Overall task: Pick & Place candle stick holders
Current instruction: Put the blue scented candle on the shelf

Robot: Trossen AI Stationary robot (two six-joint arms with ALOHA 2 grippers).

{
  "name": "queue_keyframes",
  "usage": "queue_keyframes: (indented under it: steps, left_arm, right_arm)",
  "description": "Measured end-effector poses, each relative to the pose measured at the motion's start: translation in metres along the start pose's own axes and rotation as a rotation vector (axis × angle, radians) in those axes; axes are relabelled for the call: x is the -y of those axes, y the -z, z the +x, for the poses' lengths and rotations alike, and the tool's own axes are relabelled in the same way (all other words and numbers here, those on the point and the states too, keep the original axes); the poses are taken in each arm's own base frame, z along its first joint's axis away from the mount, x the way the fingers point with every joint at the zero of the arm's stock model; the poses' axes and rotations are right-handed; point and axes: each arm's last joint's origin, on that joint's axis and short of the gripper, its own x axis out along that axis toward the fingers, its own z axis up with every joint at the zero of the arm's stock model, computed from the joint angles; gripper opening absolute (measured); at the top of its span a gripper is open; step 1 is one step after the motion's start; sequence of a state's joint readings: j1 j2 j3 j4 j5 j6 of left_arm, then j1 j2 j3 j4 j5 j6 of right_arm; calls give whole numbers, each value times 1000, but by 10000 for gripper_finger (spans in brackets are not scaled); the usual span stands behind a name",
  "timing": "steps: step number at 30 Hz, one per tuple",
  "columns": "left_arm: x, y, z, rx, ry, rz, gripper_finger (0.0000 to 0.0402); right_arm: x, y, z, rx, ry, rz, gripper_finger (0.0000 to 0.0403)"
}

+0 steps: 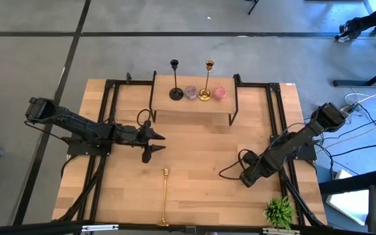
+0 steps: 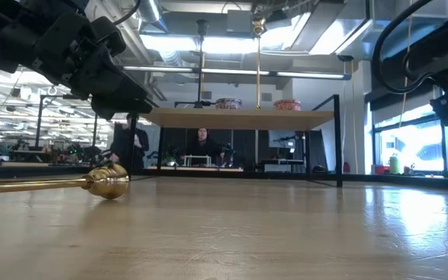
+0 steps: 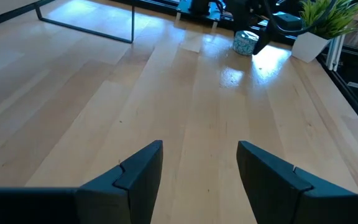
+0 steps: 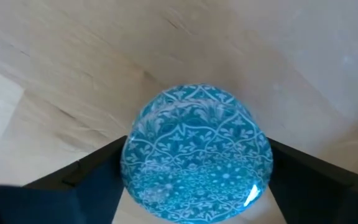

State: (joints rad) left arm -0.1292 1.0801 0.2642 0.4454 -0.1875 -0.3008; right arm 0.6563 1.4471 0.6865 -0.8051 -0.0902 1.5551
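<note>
A black candle stick holder (image 1: 175, 81) and a gold one (image 1: 205, 81) stand upright on their round bases on the raised wooden shelf (image 1: 194, 108) at the far side. A second gold holder (image 1: 165, 196) lies flat on the table near the front edge; its cup end shows in the low view (image 2: 107, 180). My left gripper (image 1: 154, 145) hovers open and empty left of the table's middle, above bare wood (image 3: 199, 149). My right gripper (image 1: 247, 177) is at the near right, closing on a blue patterned round jar (image 4: 197, 155). My right gripper has the blue jar's rounded sides (image 4: 132, 162) between its two fingers, one on each side. The fingers point down onto it. The jar (image 3: 246, 42) sits on the table top.
Two small pinkish glass jars (image 1: 190, 92) (image 1: 219, 93) stand on the shelf beside the holders. A green plant in a white pot (image 1: 279, 212) stands at the near right corner. Black frame rails (image 1: 106, 124) run along both table sides. People sit in the room beyond (image 2: 202, 144).
</note>
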Motion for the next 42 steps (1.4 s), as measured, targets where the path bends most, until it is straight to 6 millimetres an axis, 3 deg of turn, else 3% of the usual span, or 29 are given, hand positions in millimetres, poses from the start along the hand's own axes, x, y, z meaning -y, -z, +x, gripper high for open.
queue_keyframes:
  steps: [7,17,26,35,42]
  left_arm:
    - [0,0,0,0,0,0,203]
    - [0,0,0,0,-1,-22,203]
    - [1,-1,0,9,19,-108,203]
    - [4,-13,0,74,180,-246,203]
    - [0,-14,1,-14,337,-411,203]
  right_arm:
    - [0,0,0,-8,1,1,294]
    - [-11,-5,-14,-11,-42,-13,304]
    - [-27,-17,-49,94,-60,-115,301]
    - [-44,-44,-90,281,-129,-285,301]
    - [-52,-64,-120,398,-166,-385,301]
